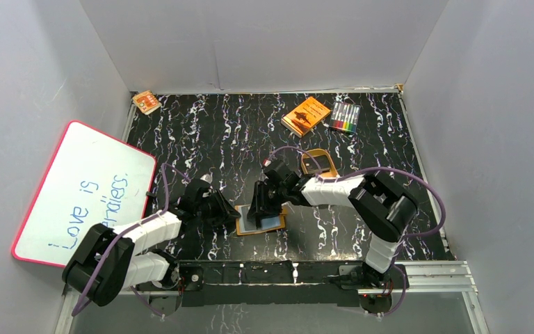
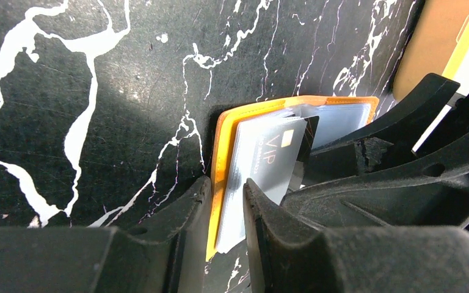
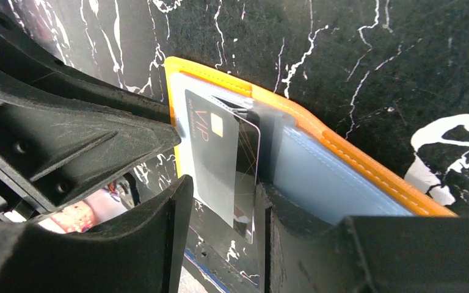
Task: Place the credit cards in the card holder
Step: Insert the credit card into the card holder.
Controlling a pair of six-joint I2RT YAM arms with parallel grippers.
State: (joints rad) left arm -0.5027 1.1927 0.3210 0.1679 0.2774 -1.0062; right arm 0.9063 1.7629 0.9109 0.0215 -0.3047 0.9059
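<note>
The orange card holder (image 1: 272, 226) lies open on the black marbled table near the front middle. My left gripper (image 2: 226, 183) is part open at its left edge (image 2: 220, 183), around the orange leather and the grey inner pocket. A grey credit card marked VIP (image 3: 210, 149) sticks partly out of a pocket, with a darker card (image 3: 248, 183) behind it. My right gripper (image 3: 223, 186) stands open around these cards, its left finger (image 3: 174, 207) apart from them. The holder's other half shows a pale blue pocket (image 3: 330, 180). In the top view both grippers (image 1: 231, 214) (image 1: 263, 209) meet over the holder.
A whiteboard (image 1: 87, 191) leans at the left wall. At the back are an orange book (image 1: 306, 115), a pack of markers (image 1: 345, 117) and a small orange box (image 1: 146, 101). A gold tray (image 1: 328, 169) lies just behind the right arm.
</note>
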